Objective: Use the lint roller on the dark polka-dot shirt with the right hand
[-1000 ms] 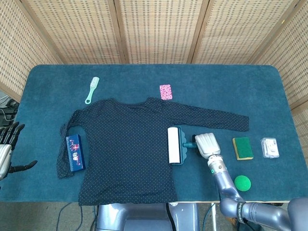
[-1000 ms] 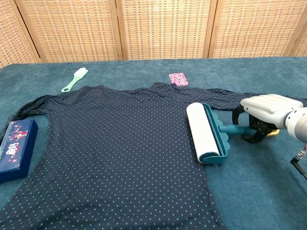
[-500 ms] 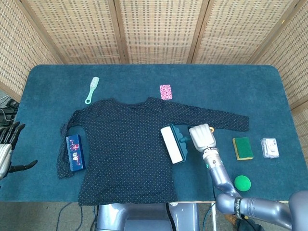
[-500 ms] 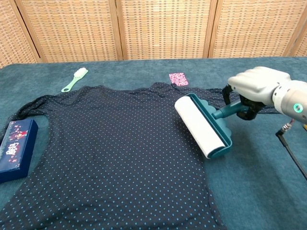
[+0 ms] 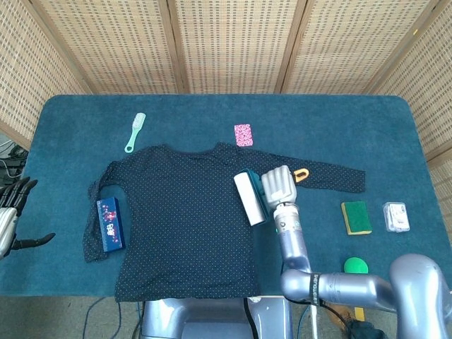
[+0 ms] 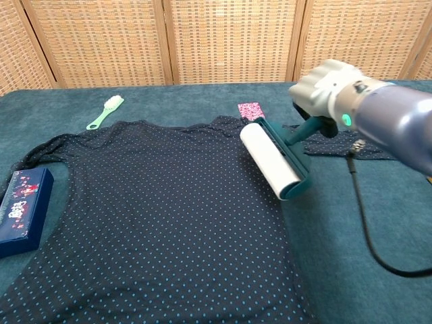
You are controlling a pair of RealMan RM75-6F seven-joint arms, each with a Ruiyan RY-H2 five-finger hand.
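The right hand (image 6: 329, 84) grips the handle of the lint roller (image 6: 272, 160), fingers closed around it. Since the earlier frames the hand has risen and travelled left and far, carrying the roller in from the shirt's right edge. The white roll now hangs tilted over the right chest of the dark polka-dot shirt (image 5: 183, 212), which lies flat at the table's centre (contact with the fabric cannot be confirmed). The orange end of the handle now shows over the right sleeve. Judgement: the rolling stroke is yet to begin. The left hand (image 5: 10, 219) is idle at the left table edge, fingers spread, unchanged.
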